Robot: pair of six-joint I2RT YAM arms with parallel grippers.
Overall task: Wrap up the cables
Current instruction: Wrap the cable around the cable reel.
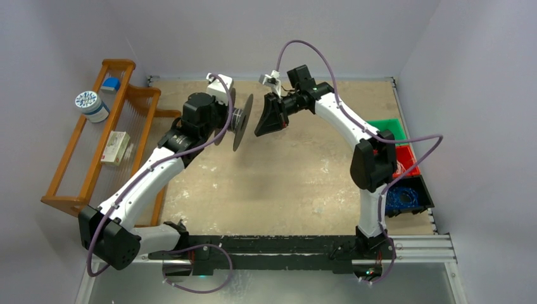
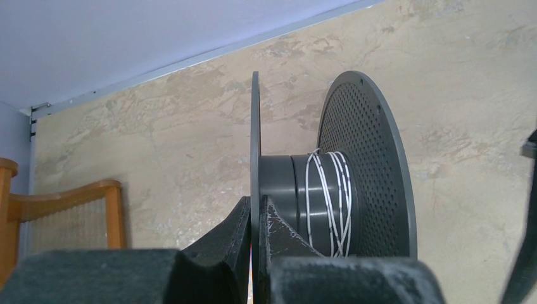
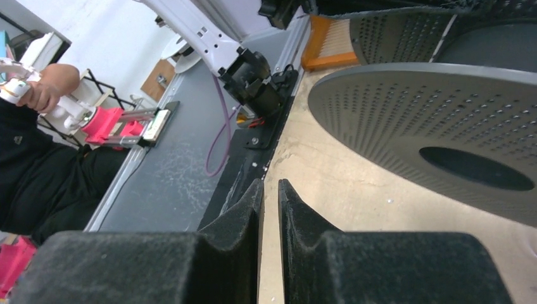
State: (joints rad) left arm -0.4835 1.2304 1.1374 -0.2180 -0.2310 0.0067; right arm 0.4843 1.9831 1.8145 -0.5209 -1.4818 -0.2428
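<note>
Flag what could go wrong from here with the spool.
1. Left fingers pinch only the spool's thin flange at its edge; it could tilt or slip out.
2. Cable turns lie loose and crossed on the hub; right fingers stand slightly apart with nothing visible between, so the turns may spring off.

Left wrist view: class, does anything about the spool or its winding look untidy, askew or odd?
The white cable on the grey spool is wound untidily: just a few turns, crossing one another and bunched toward the perforated flange, with the rest of the hub bare. The left hand pinches the thin flange; nothing looks damaged.
</note>
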